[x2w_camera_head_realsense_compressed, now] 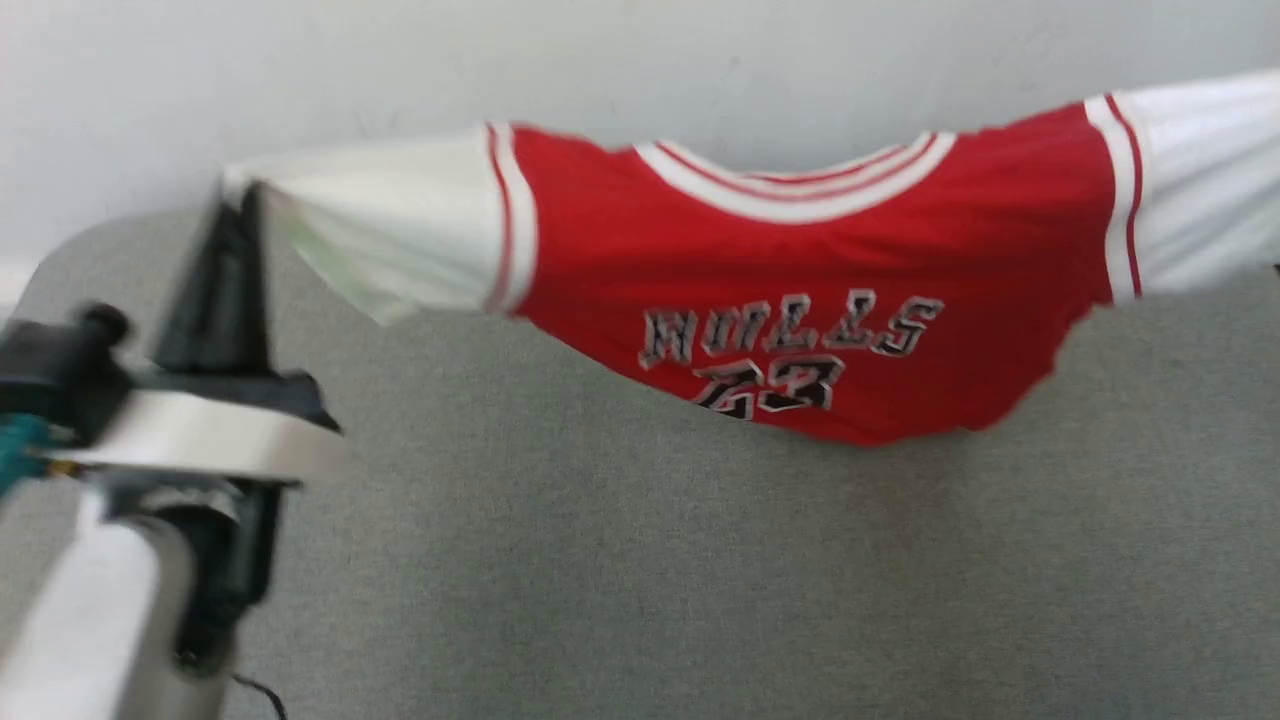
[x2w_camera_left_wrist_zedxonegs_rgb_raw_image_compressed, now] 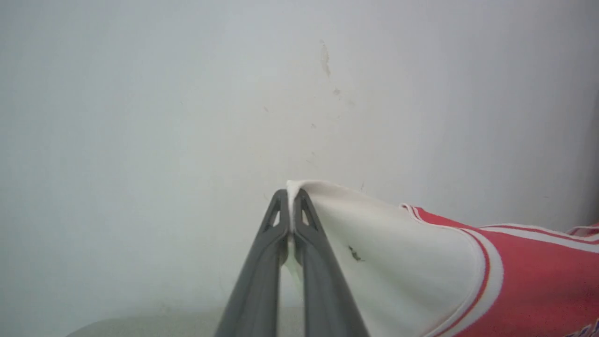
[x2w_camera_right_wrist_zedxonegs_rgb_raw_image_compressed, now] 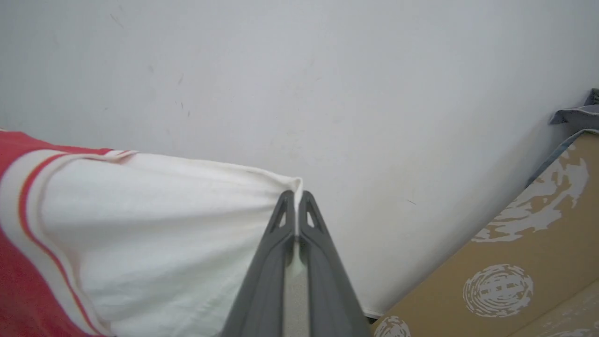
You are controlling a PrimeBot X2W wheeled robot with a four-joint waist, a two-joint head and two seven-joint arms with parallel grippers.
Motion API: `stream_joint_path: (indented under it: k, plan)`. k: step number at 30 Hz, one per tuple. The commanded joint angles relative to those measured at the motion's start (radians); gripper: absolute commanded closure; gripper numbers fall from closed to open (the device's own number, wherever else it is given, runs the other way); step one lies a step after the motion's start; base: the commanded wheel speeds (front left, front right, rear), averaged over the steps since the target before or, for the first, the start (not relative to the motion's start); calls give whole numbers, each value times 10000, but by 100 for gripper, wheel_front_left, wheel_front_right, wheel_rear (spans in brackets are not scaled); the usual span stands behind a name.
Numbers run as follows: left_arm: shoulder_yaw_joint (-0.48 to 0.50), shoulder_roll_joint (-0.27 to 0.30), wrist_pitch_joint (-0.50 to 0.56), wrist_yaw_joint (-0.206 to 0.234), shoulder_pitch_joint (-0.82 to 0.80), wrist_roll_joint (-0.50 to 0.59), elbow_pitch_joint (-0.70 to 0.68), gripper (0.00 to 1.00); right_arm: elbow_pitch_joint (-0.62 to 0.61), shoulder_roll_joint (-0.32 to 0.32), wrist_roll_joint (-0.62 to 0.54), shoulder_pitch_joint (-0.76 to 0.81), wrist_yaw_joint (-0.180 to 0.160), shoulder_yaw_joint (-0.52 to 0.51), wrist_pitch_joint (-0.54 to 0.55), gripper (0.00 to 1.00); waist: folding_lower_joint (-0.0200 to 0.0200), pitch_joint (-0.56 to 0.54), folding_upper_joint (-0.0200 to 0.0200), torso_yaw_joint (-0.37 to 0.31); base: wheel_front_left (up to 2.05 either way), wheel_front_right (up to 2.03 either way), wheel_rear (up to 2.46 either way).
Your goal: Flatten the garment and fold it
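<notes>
The garment [x2w_camera_head_realsense_compressed: 800, 300], a red shirt with white sleeves, striped collar and black "BULLS 23" print, hangs stretched in the air above the grey table [x2w_camera_head_realsense_compressed: 640, 560], front toward me, its lower part sagging. My left gripper [x2w_camera_head_realsense_compressed: 240, 205] is shut on the tip of the left white sleeve [x2w_camera_left_wrist_zedxonegs_rgb_raw_image_compressed: 388, 252], with the cloth pinched between its tips [x2w_camera_left_wrist_zedxonegs_rgb_raw_image_compressed: 292, 196]. My right gripper [x2w_camera_right_wrist_zedxonegs_rgb_raw_image_compressed: 295, 199] is shut on the end of the other white sleeve [x2w_camera_right_wrist_zedxonegs_rgb_raw_image_compressed: 159, 234]. That sleeve runs off the right edge of the head view [x2w_camera_head_realsense_compressed: 1210, 180].
A pale wall [x2w_camera_head_realsense_compressed: 600, 70] stands right behind the table. A brown cardboard box [x2w_camera_right_wrist_zedxonegs_rgb_raw_image_compressed: 514, 276] with white round prints sits at the lower right in the right wrist view, with a grey cloth [x2w_camera_right_wrist_zedxonegs_rgb_raw_image_compressed: 580, 112] above it.
</notes>
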Motion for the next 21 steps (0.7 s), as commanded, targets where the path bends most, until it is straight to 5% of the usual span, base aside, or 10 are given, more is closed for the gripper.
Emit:
stream_joint_path:
  k: [1, 14, 21]
  plan:
    - [347, 286, -22, 203, -393, 142, -409, 100, -357, 65, 106, -352, -21, -49, 137, 100, 1, -377, -1, -256, 0, 0, 0]
    - [1291, 1759, 981, -283, -2588, -13, -778, 100, -671, -176, 464, -2833, -21, 887, 607, 100, 1, 344, -1, -488, 0, 0, 0]
    - [1022, 2274, 1615, -1126, -4541, -250, 476, 100, 336, -307, 703, -5145, -21, 1716, 413, 100, 1, 1683, -1, -500, 0, 0, 0]
